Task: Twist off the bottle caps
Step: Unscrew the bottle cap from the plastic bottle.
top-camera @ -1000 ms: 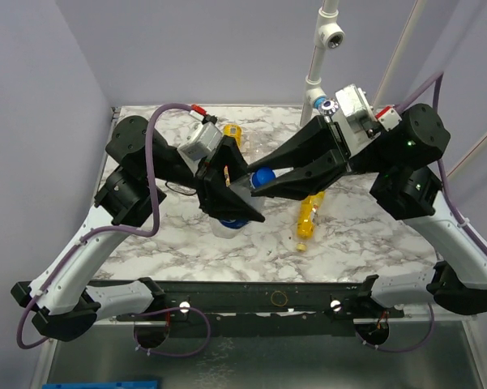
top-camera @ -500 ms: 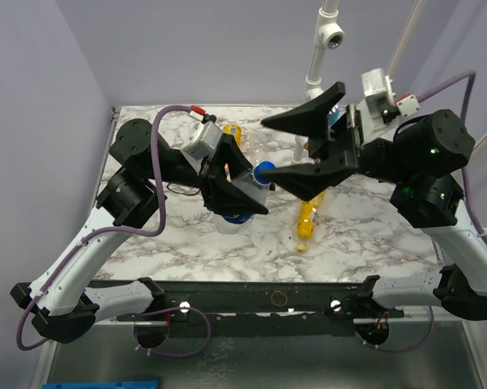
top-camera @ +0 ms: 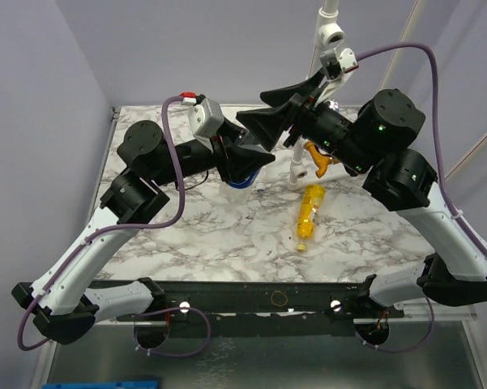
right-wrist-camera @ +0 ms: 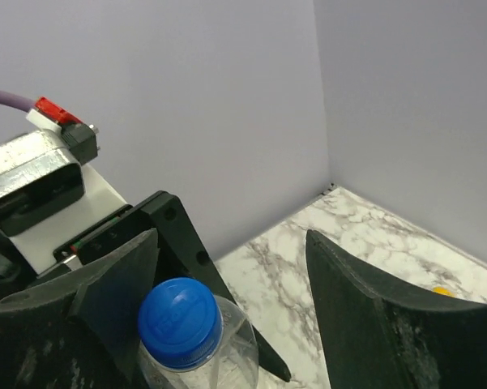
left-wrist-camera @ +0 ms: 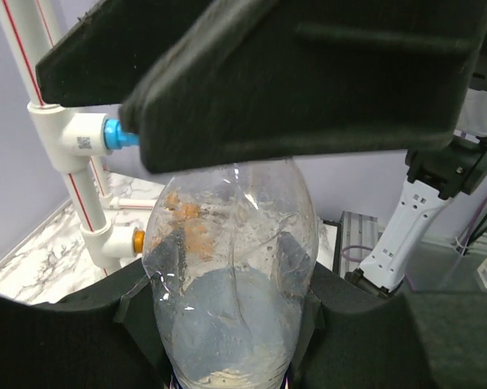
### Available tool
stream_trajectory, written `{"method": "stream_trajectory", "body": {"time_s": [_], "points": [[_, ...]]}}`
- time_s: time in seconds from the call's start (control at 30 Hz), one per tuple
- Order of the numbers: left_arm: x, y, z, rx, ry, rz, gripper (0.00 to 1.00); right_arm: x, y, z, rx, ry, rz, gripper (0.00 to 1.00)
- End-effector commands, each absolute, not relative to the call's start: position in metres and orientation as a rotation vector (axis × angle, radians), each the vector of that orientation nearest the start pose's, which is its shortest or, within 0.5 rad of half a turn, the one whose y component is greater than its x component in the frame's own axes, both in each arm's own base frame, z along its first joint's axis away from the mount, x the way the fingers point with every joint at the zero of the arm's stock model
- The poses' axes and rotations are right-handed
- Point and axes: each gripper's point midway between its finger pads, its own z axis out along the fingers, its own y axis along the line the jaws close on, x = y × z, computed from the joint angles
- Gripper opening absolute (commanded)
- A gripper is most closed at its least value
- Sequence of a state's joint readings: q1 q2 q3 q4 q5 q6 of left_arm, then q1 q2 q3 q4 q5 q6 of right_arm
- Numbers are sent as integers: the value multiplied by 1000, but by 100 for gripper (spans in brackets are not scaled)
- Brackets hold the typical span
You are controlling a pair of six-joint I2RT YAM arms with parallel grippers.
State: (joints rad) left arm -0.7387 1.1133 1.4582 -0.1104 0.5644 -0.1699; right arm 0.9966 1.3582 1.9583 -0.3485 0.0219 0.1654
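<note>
- The counter [top-camera: 170, 243] is flat and looks like white stone with grey lines.
- The left jaws are closed tight on the clear bottle [left-wrist-camera: 231, 275]. It is thin see-through plastic, round and a bit crinkly, with a blue label [top-camera: 241, 178]. It hangs up off the counter.
- A second ago this bottle was nearer. Now it is farther back.
- Its long way runs from the left jaws across to the right arm [top-camera: 389, 138], cap end to the right.
- The blue cap [right-wrist-camera: 180, 322] is small and round, and it sits on the bottle.
- The right jaws are open, with one black finger on each side of the cap, not squeezing it. A second ago they pinched it.
- The yellow bottle [top-camera: 309, 209] lies flat on the counter. Its long way runs far to near, thin end nearest.
</note>
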Motion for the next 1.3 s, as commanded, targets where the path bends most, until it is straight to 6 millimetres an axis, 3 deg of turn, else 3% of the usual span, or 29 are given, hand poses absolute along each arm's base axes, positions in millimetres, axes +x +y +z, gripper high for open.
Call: {"method": "stream_trajectory", "body": {"time_s": [0.0,0.13,0.37,0.57,0.77,0.9,1.07,1.27], "points": [[194,-297,500,825,1204,-1075,0,214,320,577,-502,1324,930,68],[192,-298,501,831,1200,-1080,0,208,316,583,-496,1290,954,48],[191,-298,499,837,1202,-1088,0,200,315,587,-516,1258,985,41],[184,-300,499,862,1195,-1122,0,193,318,586,-550,1252,1011,1],[161,-304,504,943,1162,-1230,0,183,320,588,-610,1225,1038,1],[128,-304,512,1058,1111,-1376,0,151,323,597,-759,1117,1126,1],[83,-294,525,1238,1019,-1551,0,86,324,598,-1046,906,1316,1],[63,-287,529,1323,983,-1620,0,33,323,587,-1327,720,1519,1]]}}
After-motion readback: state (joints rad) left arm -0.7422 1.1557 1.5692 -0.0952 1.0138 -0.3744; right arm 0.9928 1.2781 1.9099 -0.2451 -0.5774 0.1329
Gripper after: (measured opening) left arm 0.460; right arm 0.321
